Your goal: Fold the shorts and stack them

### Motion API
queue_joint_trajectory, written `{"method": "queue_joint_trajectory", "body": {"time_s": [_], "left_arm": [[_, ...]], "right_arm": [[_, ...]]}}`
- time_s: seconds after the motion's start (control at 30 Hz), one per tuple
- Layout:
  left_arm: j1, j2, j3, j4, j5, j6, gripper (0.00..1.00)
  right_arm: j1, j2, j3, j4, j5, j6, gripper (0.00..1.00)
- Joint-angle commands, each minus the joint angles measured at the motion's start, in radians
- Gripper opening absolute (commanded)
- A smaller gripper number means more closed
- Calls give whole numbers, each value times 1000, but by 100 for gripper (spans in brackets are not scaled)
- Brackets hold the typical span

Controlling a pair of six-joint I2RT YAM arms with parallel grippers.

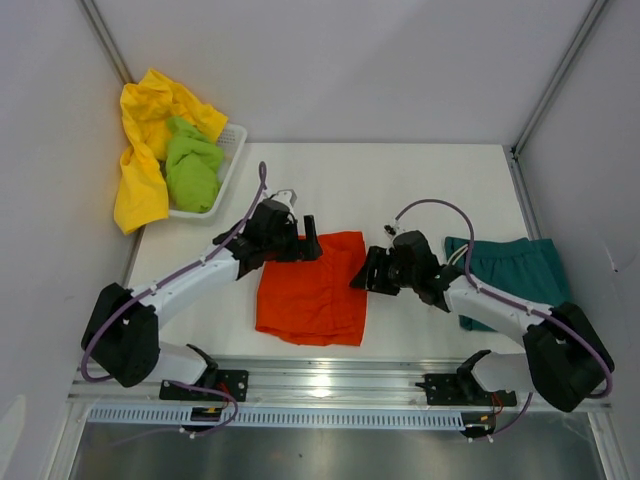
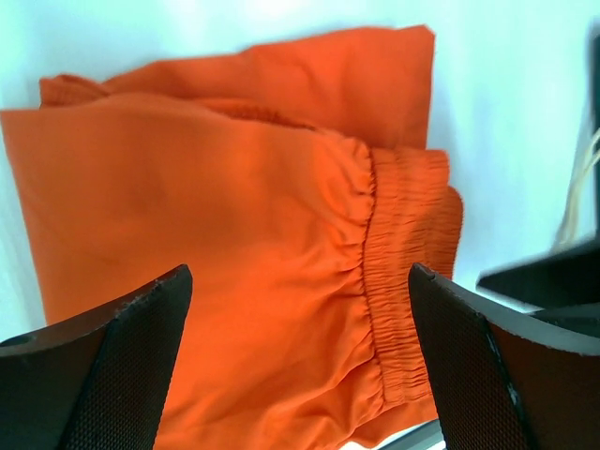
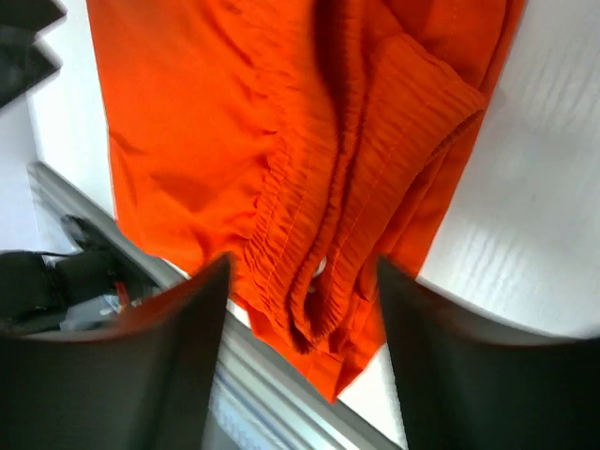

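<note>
The orange-red shorts lie folded on the table's near middle; they fill the left wrist view and the right wrist view, elastic waist showing. My left gripper is open and empty, just above the shorts' far left edge. My right gripper is half open, empty and closing at their right edge. Dark teal shorts lie at the right, under the right arm. Yellow shorts and lime green shorts hang in and over the basket.
A white plastic basket stands at the far left corner. An aluminium rail runs along the table's near edge, also in the right wrist view. Grey walls close in both sides.
</note>
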Motion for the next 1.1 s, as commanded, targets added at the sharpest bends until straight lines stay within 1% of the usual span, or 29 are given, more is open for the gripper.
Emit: {"method": "queue_joint_trajectory", "body": {"time_s": [0.0,0.03,0.07,0.1,0.17,0.2,0.23,0.27,0.3,0.37,0.4,0.43,0.47,0.5,0.53,0.6,0.63,0.67,0.73,0.77,0.83,0.9,0.93,0.97,1.07], "left_arm": [[21,-29,6,84,58,-10,96],[34,-45,5,88,64,-9,96],[44,-51,0,99,76,-10,96],[70,-57,-17,134,125,-10,96],[110,-63,-53,189,199,-30,95],[133,-59,-92,259,295,-42,93],[184,-54,-125,301,344,-70,92],[212,-36,-164,350,389,-84,91],[257,-25,-181,434,453,-96,91],[300,33,-228,516,504,-138,91],[330,61,-238,565,562,-176,91],[341,92,-245,667,592,-199,90],[349,127,-256,714,615,-220,89],[357,202,-258,751,635,-260,89],[357,236,-261,824,655,-277,88],[355,326,-274,884,652,-303,87],[355,349,-278,906,641,-314,86],[355,369,-279,926,629,-313,85],[355,408,-281,933,601,-302,85],[357,414,-281,947,610,-309,84],[355,382,-279,937,588,-303,83],[349,330,-262,828,542,-254,84],[348,270,-256,788,522,-236,84],[346,241,-245,710,486,-206,85],[346,135,-221,583,428,-162,86]], "right_arm": [[78,-93,67,-124,224,-7,53],[88,-99,89,-133,241,-7,33],[94,-106,95,-138,240,-3,24],[104,-106,101,-125,229,0,14],[107,-95,107,-95,174,8,9],[107,-84,110,-73,162,14,6],[113,-61,115,-64,149,11,5],[118,-49,123,-56,145,11,5],[122,-41,124,-43,142,14,5],[130,-12,121,-4,125,17,4],[131,-4,121,5,108,19,4],[133,2,121,13,100,25,4],[134,15,123,14,96,27,4],[137,20,124,16,89,30,4],[139,23,126,13,89,33,4],[144,26,126,14,94,33,4],[145,28,126,13,95,30,4],[153,32,126,46,97,27,4],[173,40,133,45,99,10,5],[183,54,138,43,99,4,6],[205,74,164,40,100,-19,8],[252,112,205,37,102,-39,10],[271,127,221,31,126,-50,11],[309,158,238,31,143,-65,12],[372,228,290,36,177,-85,13]]}}
